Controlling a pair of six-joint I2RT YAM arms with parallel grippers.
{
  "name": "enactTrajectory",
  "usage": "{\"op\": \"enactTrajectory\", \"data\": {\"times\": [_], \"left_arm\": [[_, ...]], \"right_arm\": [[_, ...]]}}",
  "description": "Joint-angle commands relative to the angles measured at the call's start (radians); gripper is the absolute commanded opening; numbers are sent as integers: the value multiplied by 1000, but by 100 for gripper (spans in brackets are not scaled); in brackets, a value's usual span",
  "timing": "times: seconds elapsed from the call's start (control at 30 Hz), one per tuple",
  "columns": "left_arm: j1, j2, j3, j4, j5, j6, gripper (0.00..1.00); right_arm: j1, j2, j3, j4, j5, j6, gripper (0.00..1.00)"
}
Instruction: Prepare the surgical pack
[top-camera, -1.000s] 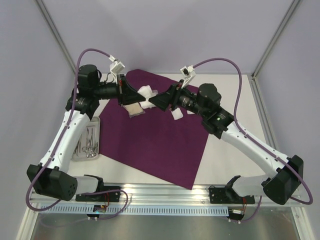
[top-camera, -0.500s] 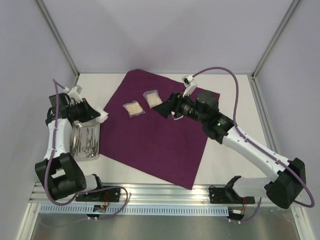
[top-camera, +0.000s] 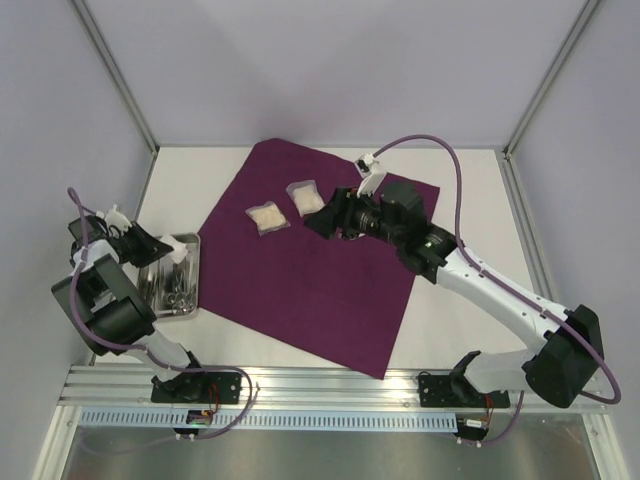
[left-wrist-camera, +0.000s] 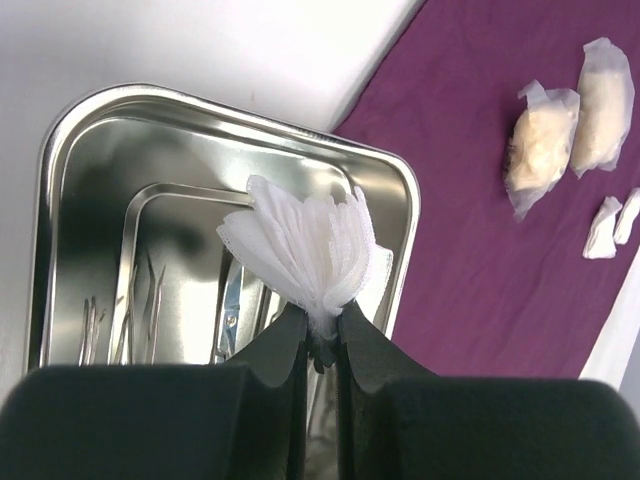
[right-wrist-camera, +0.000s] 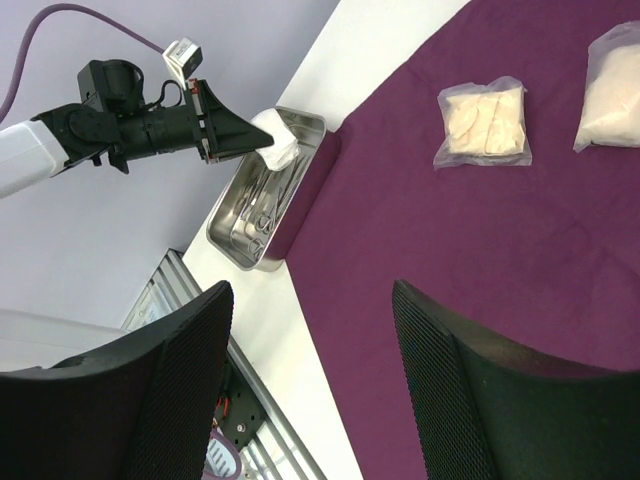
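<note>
– At the table's centre, what lies there?

– The surgical pack, a plum-purple drape spread flat as one large sheet, a corner pointing toward the arms. Two clear pouches of pale dressing rest on its far part, near each other. It looks laid open so that items can be gathered onto it before wrapping.

– And the arms?

– The left gripper hangs over a steel tray just beside the drape's left edge. Its fingers are nearly closed, pinching a stack of white gauze by one edge, so the layers fan out above them. The right gripper hovers over the drape near the pouches, fingers spread wide with nothing between them, probably ready for its next pick.

– Which camera tells you what?

– The left wrist camera shows most closely the pinch itself and the slim instruments lying in the tray. The overhead camera alone gives the drape's whole outline. The right wrist camera sees the left arm from the side, with the gauze clear above the tray, not resting in it.
</note>
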Motion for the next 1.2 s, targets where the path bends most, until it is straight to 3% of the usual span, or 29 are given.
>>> {"op": "enactTrajectory", "data": {"times": [0.0,0.27,0.43,0.83,1.17], "left_arm": [[3,-3,-13,99,34,-13,0],[3,36,-83,249,94,-169,0],[21,-17,-150,362,34,-215,0],[107,34,-179,459,19,-232,0],[112,69,-211,528,11,-258,0]], "right_arm": [[9,10,64,-9,26,-14,67],[9,42,99,-32,32,-28,67],[9,50,110,-44,38,-28,66],[16,86,139,-56,40,-33,66],[15,102,150,-64,43,-37,66]]}}
